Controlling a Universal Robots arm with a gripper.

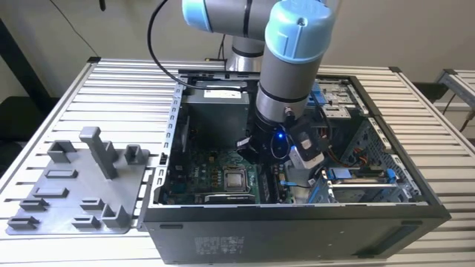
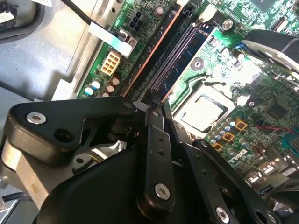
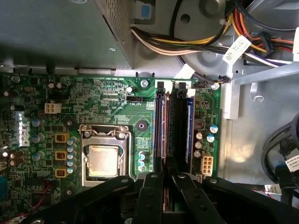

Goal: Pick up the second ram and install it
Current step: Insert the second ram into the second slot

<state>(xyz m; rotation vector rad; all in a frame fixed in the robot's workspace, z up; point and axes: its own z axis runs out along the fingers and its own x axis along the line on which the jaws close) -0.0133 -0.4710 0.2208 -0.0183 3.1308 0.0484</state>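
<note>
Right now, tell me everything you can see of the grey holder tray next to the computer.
The grey holder tray is a flat plate that looks like matte plastic. It lies level on the slatted table, close beside the open computer case, on the exterior view's left. One tall post stands upright on it among several low blocks and brackets. Its holders look empty.

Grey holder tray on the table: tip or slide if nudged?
Grey holder tray: broad flat base, so tipping seems unlikely. Looks like thin plastic, probably light, so it may slide on the slatted table. Its tall post could snag.
</note>
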